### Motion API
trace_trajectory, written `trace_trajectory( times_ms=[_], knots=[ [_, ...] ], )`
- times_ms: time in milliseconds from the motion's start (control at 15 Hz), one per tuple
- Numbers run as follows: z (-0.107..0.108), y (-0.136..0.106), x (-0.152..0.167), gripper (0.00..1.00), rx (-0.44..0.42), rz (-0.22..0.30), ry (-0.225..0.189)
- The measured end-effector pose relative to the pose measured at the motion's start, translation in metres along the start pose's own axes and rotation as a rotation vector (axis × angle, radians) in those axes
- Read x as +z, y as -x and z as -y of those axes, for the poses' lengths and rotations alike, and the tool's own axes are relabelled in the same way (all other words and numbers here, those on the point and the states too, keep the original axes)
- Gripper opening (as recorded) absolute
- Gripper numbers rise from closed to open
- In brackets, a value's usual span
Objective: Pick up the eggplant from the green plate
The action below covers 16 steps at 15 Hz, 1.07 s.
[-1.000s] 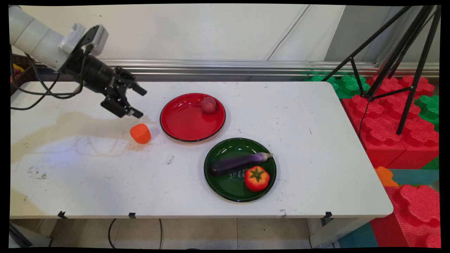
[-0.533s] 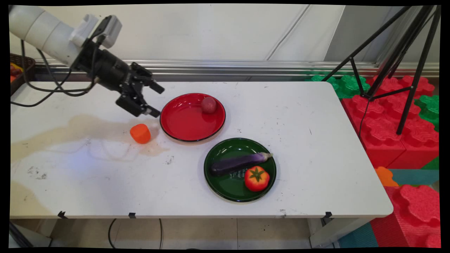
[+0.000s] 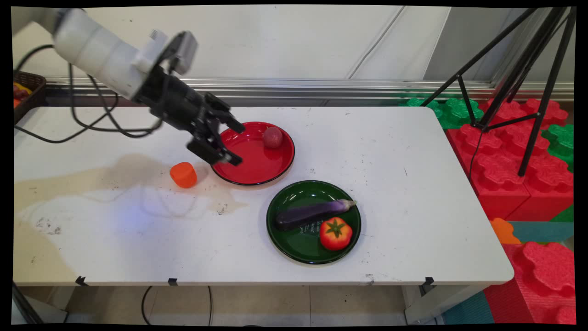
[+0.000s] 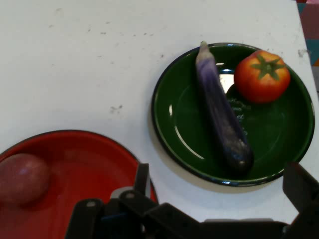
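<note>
The black gripper [image 3: 231,143] hangs in the air over the left side of the red plate [image 3: 248,158], and its two fingers are spread wide apart; it holds nothing; one finger [image 3: 233,124] points over the far rim of the plate and the other sits lower, over the near left rim.

The red plate sits near the middle of the table [image 3: 138,239], a bit toward the far edge; a small dark red ball-shaped fruit [image 3: 273,137] lies inside it, on the far right part, well apart from the gripper; in the hand view the same fruit [image 4: 22,178] shows at the left edge, in the red plate [image 4: 84,164].

An orange toy block [image 3: 183,174] stands on the table just left of the red plate, not touching it; it is near the gripper but below it.

A green plate [image 3: 294,243] sits closer to the near edge of the table, to the right of the red plate and close to it; a long purple eggplant [image 3: 312,214] lies across it, and a red tomato [image 3: 336,233] with a green top sits just beside the eggplant, on the near right part of the plate; in the hand view the eggplant [image 4: 222,112] and the tomato [image 4: 262,75] lie side by side in the green plate [image 4: 279,134].
</note>
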Motion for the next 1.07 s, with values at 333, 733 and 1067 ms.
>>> trace_trajectory(
  times_ms=[333, 733, 1067],
  knots=[
    [-0.011, -0.016, 0.045, 1.0, -0.007, 0.022, 0.014],
    [-0.023, -0.022, 0.1, 1.0, -0.014, 0.078, 0.03],
    [-0.029, -0.024, 0.132, 1.0, -0.012, 0.111, 0.04]
  ],
)
